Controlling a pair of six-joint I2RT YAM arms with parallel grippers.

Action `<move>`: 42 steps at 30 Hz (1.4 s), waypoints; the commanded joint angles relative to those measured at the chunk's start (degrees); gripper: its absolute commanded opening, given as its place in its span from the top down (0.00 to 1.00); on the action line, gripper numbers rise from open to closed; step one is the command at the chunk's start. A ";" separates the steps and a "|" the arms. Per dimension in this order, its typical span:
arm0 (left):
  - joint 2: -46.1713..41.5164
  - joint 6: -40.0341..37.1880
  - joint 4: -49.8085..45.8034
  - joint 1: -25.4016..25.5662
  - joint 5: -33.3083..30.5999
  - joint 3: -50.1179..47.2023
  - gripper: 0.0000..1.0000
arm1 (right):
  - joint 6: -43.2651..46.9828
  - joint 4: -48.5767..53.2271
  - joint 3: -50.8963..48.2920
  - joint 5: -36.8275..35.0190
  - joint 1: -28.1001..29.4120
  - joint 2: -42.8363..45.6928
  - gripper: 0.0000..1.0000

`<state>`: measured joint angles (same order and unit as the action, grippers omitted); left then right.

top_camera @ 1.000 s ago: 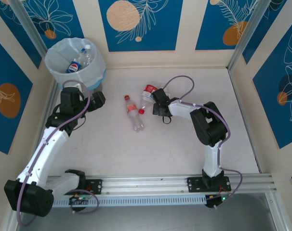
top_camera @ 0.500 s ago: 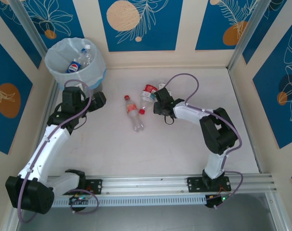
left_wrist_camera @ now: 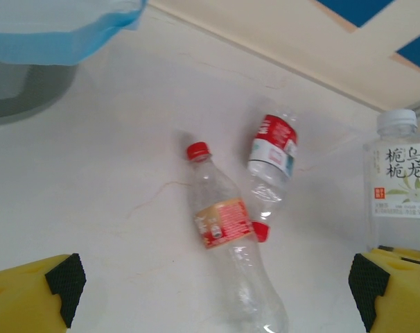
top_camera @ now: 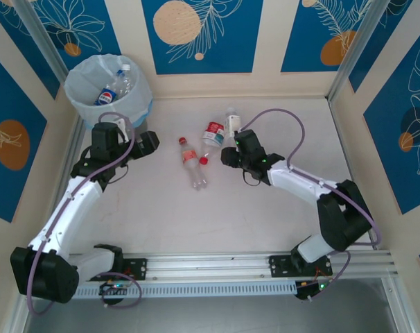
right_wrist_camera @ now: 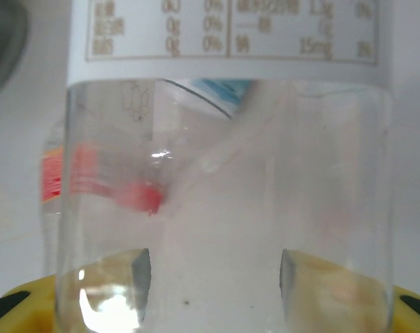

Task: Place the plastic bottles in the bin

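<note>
Top external view: there is one bin (top_camera: 74, 97) at the upper left. It is round and grey, with a thin white bag inside it. Two bottles lie in the bin: a blue-label bottle (top_camera: 106, 96) and a clear blue-cap bottle (top_camera: 124, 78).

Three more bottles are out on or above the smooth pale table (top_camera: 265, 215), near the middle of the frame. All three are clear, thin plastic. Two lie flat: the long bottle (top_camera: 194, 170) with a red cap, and the shorter red-label bottle (top_camera: 212, 132), whose red cap is just beside the long one. The third, the white-cap bottle (top_camera: 232, 123), is held up off the table just right of them.

There are two arms. The right gripper (top_camera: 231, 141) has the white-cap bottle. In the right wrist view its yellow fingers (right_wrist_camera: 16, 309) sit tight on both sides of the round see-through part, under a white label.

The left gripper (top_camera: 152, 142) is below the bin, left of the lying bottles. In the left wrist view its two yellow fingers (left_wrist_camera: 30, 295) have black tips. They sit far apart in the lower corners and hold nothing.
</note>
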<state>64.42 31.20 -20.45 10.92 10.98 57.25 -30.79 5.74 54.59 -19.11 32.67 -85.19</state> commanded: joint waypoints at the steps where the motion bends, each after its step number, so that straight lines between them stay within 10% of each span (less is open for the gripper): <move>1: 0.15 0.13 6.37 0.25 8.79 0.39 0.01 | 0.43 -6.34 -2.29 6.69 0.21 4.68 1.00; 25: 6.61 5.04 20.42 12.98 23.11 5.68 0.01 | -0.16 -28.33 -4.64 33.70 3.85 8.41 1.00; 42: 9.75 7.33 10.80 15.69 4.14 11.89 0.01 | 11.34 -14.92 4.82 -1.60 17.45 3.92 1.00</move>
<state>74.43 37.67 -7.81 26.02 20.05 67.88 -22.65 -11.20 57.10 -11.51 49.50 -80.62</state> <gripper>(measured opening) 0.989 0.491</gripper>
